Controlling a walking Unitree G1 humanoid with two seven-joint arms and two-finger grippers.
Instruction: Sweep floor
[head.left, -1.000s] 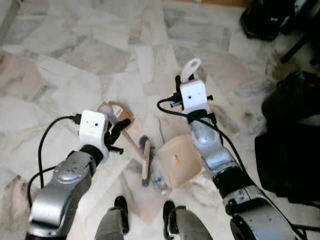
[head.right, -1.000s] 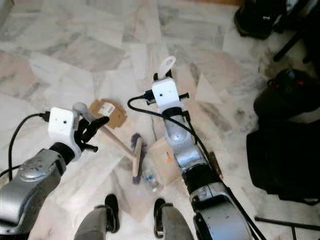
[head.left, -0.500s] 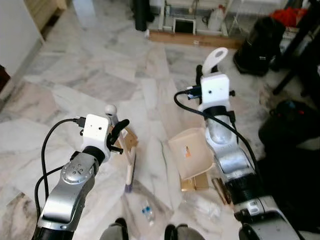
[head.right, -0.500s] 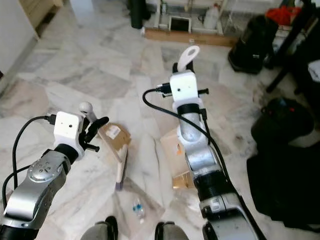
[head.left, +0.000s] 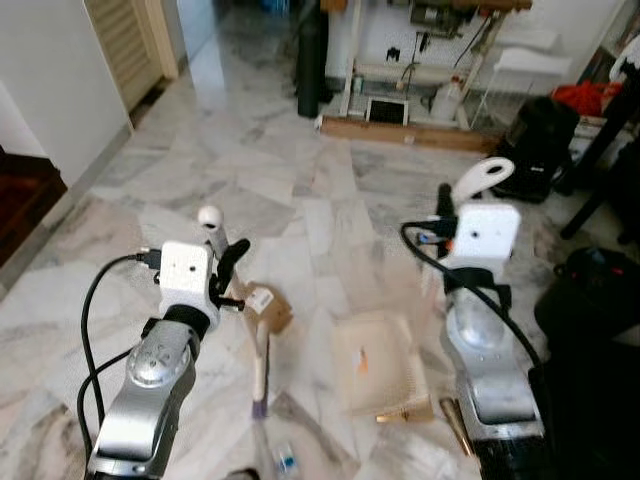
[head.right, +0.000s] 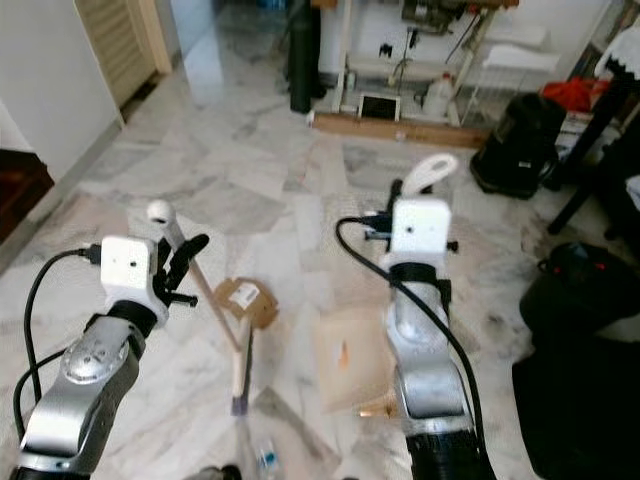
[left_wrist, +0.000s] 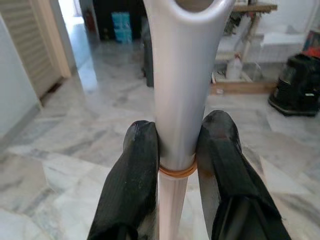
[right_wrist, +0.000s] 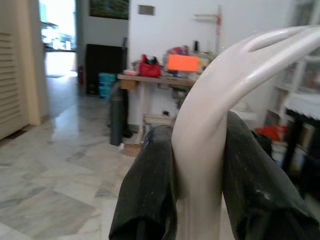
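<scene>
At the bottom centre of the left eye view a small plastic bottle lies on the marble floor, just below the dark bristle end of the hand broom. The broom's pale wooden shaft slants up and to the left into the left gripper at centre left, whose jaws are clamped on it just under the rounded white knob; the left wrist view shows both black fingers pressed against the white handle at an orange band. Beside the shaft, right of that gripper, a brown cardboard scrap with a white label lies flat on the floor. In the lower centre the beige dustpan sits with its tray on the floor, a brown strip showing at its lower edge. Its white looped handle rises at centre right into the right gripper, whose jaws squeeze it from both sides. Farther back, at the upper right, a black bag stands on the floor near a red item, and a louvred door occupies the upper left.
</scene>
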